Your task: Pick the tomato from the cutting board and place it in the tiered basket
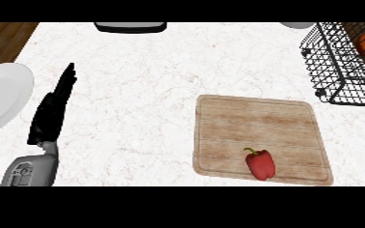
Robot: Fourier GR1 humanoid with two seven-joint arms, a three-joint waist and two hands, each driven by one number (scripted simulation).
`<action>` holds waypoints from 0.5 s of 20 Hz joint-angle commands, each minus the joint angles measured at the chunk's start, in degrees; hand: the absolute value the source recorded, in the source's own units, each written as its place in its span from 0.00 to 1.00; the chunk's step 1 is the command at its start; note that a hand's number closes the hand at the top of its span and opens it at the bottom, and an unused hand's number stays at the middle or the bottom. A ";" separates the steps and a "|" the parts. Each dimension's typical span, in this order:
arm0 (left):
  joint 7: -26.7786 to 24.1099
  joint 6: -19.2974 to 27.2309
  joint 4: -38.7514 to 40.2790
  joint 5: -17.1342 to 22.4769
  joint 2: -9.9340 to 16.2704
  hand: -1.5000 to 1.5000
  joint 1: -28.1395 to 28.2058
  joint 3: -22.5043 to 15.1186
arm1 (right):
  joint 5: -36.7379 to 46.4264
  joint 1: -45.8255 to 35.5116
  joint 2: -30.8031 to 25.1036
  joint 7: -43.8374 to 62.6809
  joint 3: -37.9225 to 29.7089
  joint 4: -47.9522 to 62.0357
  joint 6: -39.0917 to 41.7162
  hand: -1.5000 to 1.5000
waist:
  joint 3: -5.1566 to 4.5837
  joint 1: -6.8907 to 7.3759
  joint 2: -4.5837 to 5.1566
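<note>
While the task calls for a tomato, the only item on the wooden cutting board [262, 142] is a red bell pepper [261, 164], lying near the board's front edge with its green stem pointing up and left. The robot's left hand [53, 108] rests far to the pepper's left, fingers straight and holding nothing. The right hand is out of view. The black wire tiered basket [329, 65] stands beyond the board's far right corner

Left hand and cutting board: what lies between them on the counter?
Nothing: in the head view only bare marble counter separates the open left hand from the cutting board, which carries a red pepper.
</note>
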 commanded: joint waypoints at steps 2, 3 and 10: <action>-0.65 -0.39 0.62 0.06 0.19 0.50 -0.37 0.16 | -3.65 -2.79 0.41 0.50 -3.40 0.04 -2.97 0.00 | -0.05 -0.11 -0.10; 1.37 -1.40 -1.32 0.98 0.74 0.50 -0.45 0.45 | -5.48 -2.20 -1.80 -2.34 -5.87 1.00 -3.60 0.00 | 0.01 0.16 -0.01; -0.88 -2.29 -0.03 1.37 2.09 0.50 1.60 1.84 | -8.83 -1.68 -11.55 2.15 -9.09 1.65 3.09 0.00 | -0.07 -0.64 -0.34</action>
